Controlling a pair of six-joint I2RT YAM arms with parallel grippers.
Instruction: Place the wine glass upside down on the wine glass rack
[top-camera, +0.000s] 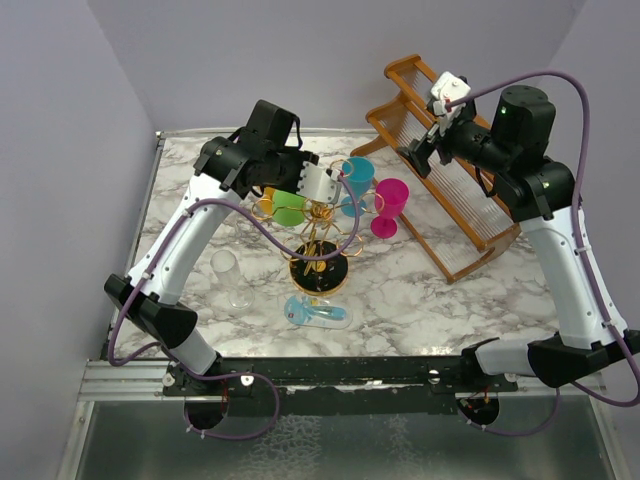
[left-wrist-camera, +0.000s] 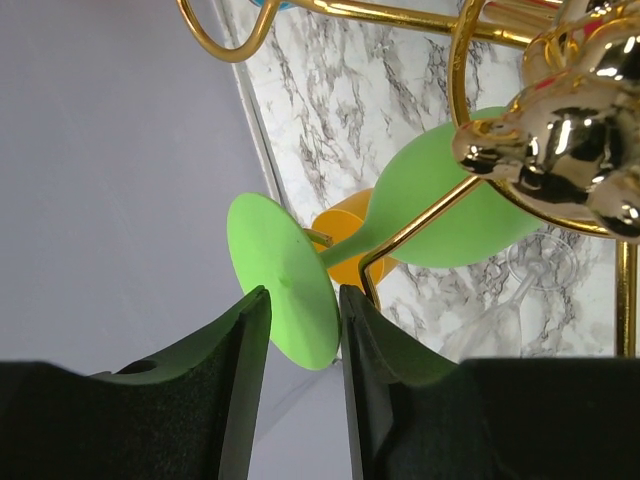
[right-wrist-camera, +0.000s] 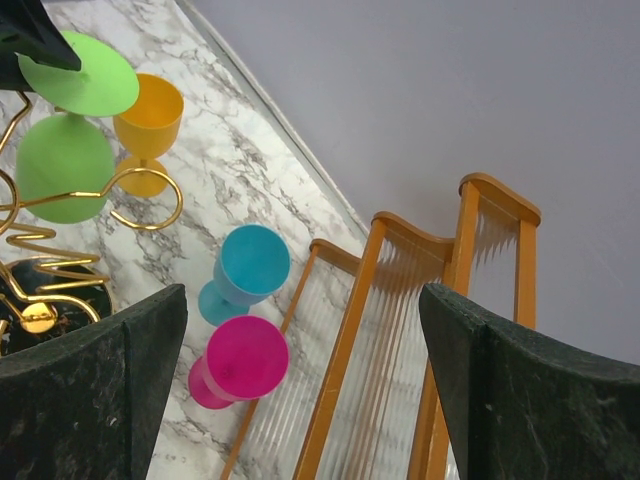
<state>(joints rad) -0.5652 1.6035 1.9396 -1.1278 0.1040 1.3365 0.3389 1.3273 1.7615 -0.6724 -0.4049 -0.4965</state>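
Nearest me, on the near side of the wine glass rack (top-camera: 320, 272), a pale blue glass (top-camera: 318, 312) lay on its side on the surface, just beside the rack's round base. A clear glass (top-camera: 228, 278) stood upright off to the rack's left.

Over the rack itself hung the left hand (left-wrist-camera: 303, 295). The green wine glass (left-wrist-camera: 470, 235) was upside down on the rack's left side, its stem threaded through a gold ring arm and its bowl hanging below. The flat foot (left-wrist-camera: 285, 270) sat between the two fingers, which stood a little apart. The pads had let go of it.

Behind the green glass an orange glass (right-wrist-camera: 150, 105) stood just beside it. Beyond the rack to its right were a blue glass (right-wrist-camera: 250, 262) and a pink glass (right-wrist-camera: 245, 358). Farthest from the rack, the right hand (right-wrist-camera: 302, 295) hovered wide open and empty above the wooden slatted rack (top-camera: 455, 200).

To my eye the hanging looked all but done, and the danger lay in the withdrawal. If a pad dragged on the foot, it could lift the stem out of its ring or tip the light wire stand. The purple cable (top-camera: 262, 228) ran across the rack and could snag a loop, and a swinging bowl could knock the orange glass.
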